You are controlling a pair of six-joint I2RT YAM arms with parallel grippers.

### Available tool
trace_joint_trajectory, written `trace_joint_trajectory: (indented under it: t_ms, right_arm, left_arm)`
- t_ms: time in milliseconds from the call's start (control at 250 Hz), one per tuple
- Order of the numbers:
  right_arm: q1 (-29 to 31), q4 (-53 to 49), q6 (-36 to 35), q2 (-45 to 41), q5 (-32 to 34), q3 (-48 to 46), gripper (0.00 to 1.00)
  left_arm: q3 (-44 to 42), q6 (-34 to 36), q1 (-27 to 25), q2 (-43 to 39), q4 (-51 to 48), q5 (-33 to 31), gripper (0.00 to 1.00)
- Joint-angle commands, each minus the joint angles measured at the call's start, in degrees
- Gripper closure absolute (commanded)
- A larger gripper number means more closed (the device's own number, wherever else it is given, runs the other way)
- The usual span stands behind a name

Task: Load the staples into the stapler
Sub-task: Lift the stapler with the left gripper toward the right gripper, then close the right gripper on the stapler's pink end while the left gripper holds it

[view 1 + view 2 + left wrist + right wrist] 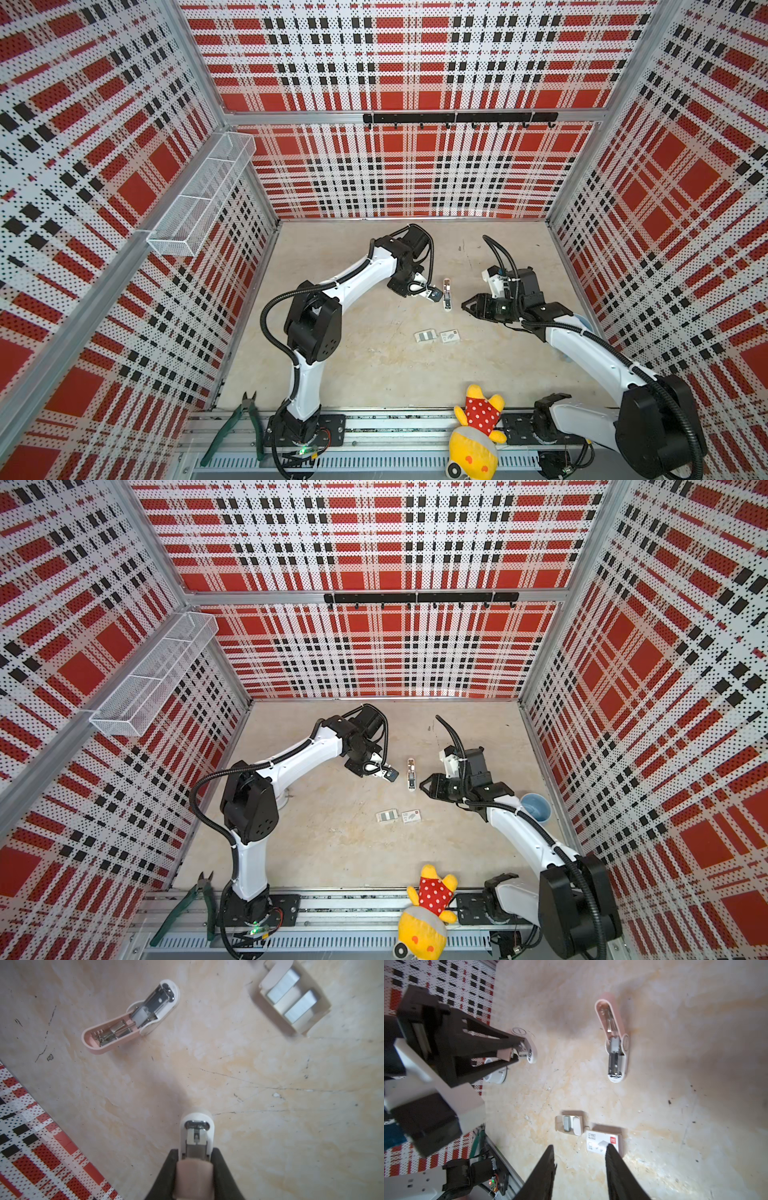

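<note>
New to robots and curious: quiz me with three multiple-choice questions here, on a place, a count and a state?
1. Where is the open stapler? A in the basket; B on the table; C on the toy.
2. How many staple blocks sit in the tray? A one; B four; C two.
3. The right gripper is: A open and empty; B shut on the box; C holding pliers.
Answers: B, it lies flat there; C, two silvery blocks show; A, its jaws stand apart, empty.

Bright even light, soft shadows, wide-angle warping.
</note>
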Motion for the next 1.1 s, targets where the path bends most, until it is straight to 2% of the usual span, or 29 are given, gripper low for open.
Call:
trace_joint_trajectory:
  t_ms: [0, 232, 428, 668, 1096]
  right_arm:
    - [0.37, 9.83, 4.50, 2.64, -4.95, 1.14, 0.59]
    - [4.67, 18.76, 8.48, 8.80, -6.66, 2.00, 0.60]
    - [7.54, 20.90, 9.78, 12.22, -7.16, 4.61, 0.61]
    - [8.08, 25.89, 12.47, 13.03, -7.96, 3.66, 0.61]
    - [8.86, 22.48, 10.41, 15.55, -6.31, 4.80, 0.63]
  left_arm:
    - [-0.48, -5.41, -0.55, -3.59, -3.84, 3.64, 0.84]
    - [-0.51, -19.00, -0.51, -6.30, -2.14, 10.88, 0.84]
    - [-3.26, -24.67, -0.68, -8.78, 2.31, 12.89, 0.84]
    - [-4.41, -27.45, -1.19, -10.39, 3.82, 14.46, 0.84]
    - [-3.35, -29.94, -2.51, -11.59, 5.01, 16.35, 0.84]
